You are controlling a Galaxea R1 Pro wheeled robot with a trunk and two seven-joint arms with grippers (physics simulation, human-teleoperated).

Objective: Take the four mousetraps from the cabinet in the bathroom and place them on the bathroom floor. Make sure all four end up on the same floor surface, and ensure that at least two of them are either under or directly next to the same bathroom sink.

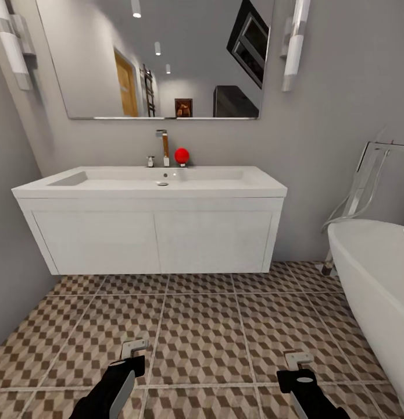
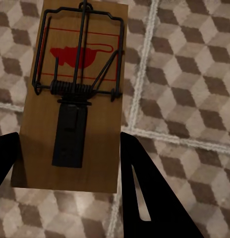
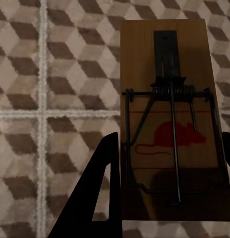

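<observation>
My left gripper [image 1: 129, 365] is shut on a mousetrap [image 1: 135, 346], low at the left of the head view. In the left wrist view this mousetrap [image 2: 75, 94] is a tan board with dark wire and a red mouse print, pinched at its sides between the black fingers [image 2: 149, 193] of the left gripper [image 2: 70, 168]. My right gripper [image 1: 299, 377] is shut on a second mousetrap [image 1: 297, 358]. The right wrist view shows that mousetrap [image 3: 169, 124] held in the right gripper [image 3: 167, 183]. Both hang above the bathroom floor [image 1: 202, 331], in front of the white sink [image 1: 161, 183]. The cabinet is in view.
The sink unit hangs on the grey wall with a gap of tiled floor under it. A white bathtub [image 1: 376, 273] with a chrome filler [image 1: 364, 186] fills the right side. A grey wall [image 1: 10, 262] closes the left. A red ball [image 1: 181, 155] sits by the tap.
</observation>
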